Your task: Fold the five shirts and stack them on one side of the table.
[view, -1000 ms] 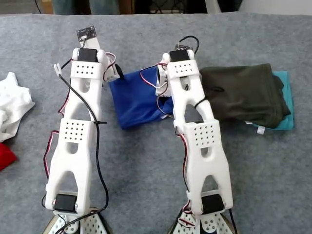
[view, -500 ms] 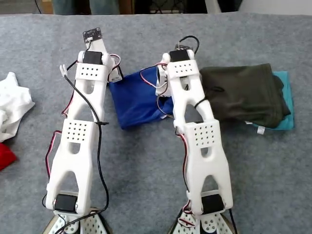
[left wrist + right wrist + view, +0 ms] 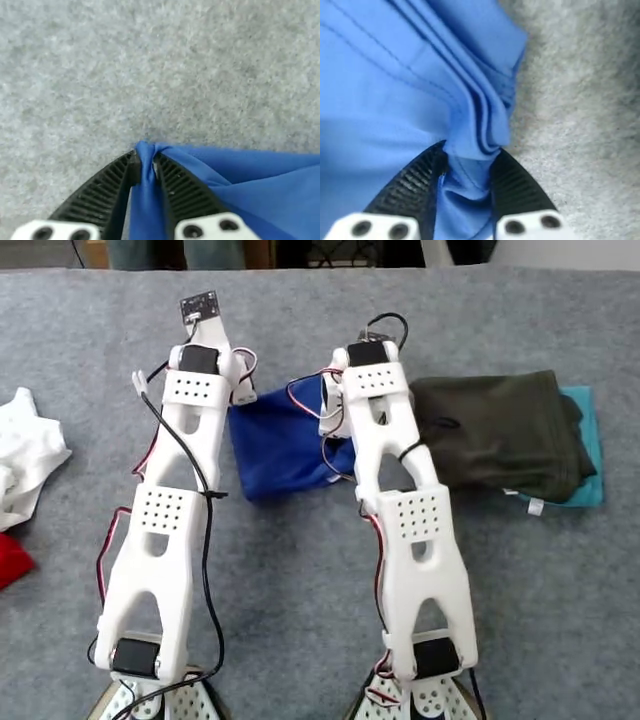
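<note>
Your left gripper pinches a corner of the blue shirt. Your right gripper pinches its bunched edge. The shirt lies on the counter between the arms, near the olive shirt.

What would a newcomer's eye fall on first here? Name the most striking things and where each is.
The blue shirt lies mid-way across the grey table, pinched at both sides: the left gripper is shut on a bunched corner, the right gripper on a folded edge. To its right a dark green shirt sits folded on a teal shirt; a crumpled white shirt lies at the table's left edge.
</note>
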Controlling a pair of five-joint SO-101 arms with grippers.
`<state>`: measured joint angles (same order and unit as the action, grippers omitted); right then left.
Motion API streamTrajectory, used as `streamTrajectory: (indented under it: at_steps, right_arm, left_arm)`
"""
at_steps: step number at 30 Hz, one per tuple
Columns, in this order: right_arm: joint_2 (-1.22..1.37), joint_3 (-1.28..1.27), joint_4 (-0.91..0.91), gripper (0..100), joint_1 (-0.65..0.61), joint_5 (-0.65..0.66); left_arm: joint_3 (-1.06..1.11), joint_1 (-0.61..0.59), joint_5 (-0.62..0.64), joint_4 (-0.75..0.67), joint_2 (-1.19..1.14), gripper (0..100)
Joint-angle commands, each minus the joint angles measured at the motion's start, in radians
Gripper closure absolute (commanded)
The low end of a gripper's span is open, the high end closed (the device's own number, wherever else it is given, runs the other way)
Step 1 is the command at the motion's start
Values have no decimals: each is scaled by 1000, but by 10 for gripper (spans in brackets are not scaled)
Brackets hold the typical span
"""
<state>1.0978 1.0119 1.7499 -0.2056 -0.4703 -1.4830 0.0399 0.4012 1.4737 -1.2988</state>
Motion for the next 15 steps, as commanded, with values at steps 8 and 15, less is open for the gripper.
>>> streamTrajectory:
  at_steps: [8,15]
  right_arm:
    - [-236,7,17,984,12,95]
    - [-585,-174,15,984,66,150]
  left_arm:
    - [-186,2,26,-26,49,973]
    - [-186,61,46,-35,190,973]
